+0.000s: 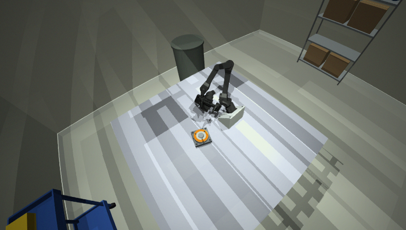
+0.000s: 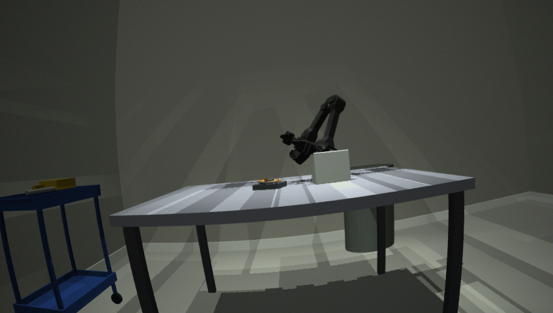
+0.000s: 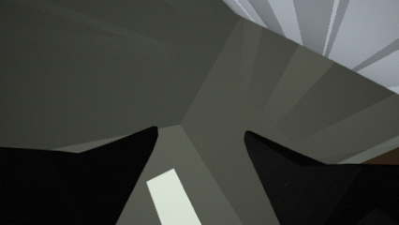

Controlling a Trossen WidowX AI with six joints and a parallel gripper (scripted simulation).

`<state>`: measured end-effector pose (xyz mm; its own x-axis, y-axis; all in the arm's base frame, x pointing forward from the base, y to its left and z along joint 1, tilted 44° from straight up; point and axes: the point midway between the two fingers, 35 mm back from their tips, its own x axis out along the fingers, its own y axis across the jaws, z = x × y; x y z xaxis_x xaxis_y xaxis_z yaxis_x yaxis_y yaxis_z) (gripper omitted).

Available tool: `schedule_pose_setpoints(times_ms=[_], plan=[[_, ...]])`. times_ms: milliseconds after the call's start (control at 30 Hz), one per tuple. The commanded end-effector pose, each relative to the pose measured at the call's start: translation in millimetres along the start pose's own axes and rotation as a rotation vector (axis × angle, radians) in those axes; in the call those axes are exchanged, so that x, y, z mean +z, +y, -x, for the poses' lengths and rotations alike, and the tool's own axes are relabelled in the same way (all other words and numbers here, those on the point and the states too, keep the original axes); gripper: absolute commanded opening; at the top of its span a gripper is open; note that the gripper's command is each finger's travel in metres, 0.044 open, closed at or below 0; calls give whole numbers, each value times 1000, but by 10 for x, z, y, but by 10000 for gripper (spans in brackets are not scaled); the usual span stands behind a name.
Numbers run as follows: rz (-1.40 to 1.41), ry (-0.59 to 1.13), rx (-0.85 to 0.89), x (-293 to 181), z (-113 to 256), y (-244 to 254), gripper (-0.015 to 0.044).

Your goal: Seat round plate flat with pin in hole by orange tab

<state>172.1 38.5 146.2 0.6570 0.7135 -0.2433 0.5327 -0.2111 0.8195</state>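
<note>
The round orange plate (image 1: 196,140) (image 2: 274,180) sits around the pale round post (image 1: 201,135) on the square dark grey base (image 1: 199,144) (image 2: 267,186). In the exterior view the plate stands a little above the base and looks slightly uneven. A small orange raised part, seemingly the tab (image 2: 265,178), shows there. The pin and whether it is in the hole cannot be made out. My gripper (image 3: 201,133) is open, with nothing between its fingertips in the wrist view. It is folded back near the arm's mount, above the table and well apart from the plate. The wrist view does not show the plate.
The black arm (image 1: 227,82) (image 2: 331,120) rises behind a pale block (image 1: 231,120) (image 2: 331,166) on the table (image 1: 182,170) (image 2: 233,201). A grey bin (image 1: 189,59) stands behind the table. A blue cart (image 1: 85,199) (image 2: 50,201) and a shelf rack (image 1: 334,47) stand farther away.
</note>
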Motion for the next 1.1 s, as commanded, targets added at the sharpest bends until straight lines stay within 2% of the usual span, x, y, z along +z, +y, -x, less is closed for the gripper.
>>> schedule_pose_setpoints(times_ms=[0, 67, 233, 333, 467, 500, 567, 767, 867, 1000, 1067], plan=[[-1, 1, -15, 5, -6, -9, 374], [-4, 8, -133, 43, -51, -86, 321], [45, 20, -592, 229, -160, -378, 190], [76, 17, -730, 301, -180, -454, 111], [208, -9, -1091, 529, -239, -603, 6], [252, -20, -1177, 591, -260, -626, 0], [282, -27, -1231, 629, -278, -637, 0], [628, -122, -1662, 949, -566, -645, 0], [731, -148, -1748, 1010, -667, -628, 0], [1059, -263, -1948, 1114, -1052, -545, 0], [1160, -314, -1986, 1118, -1191, -510, 0]])
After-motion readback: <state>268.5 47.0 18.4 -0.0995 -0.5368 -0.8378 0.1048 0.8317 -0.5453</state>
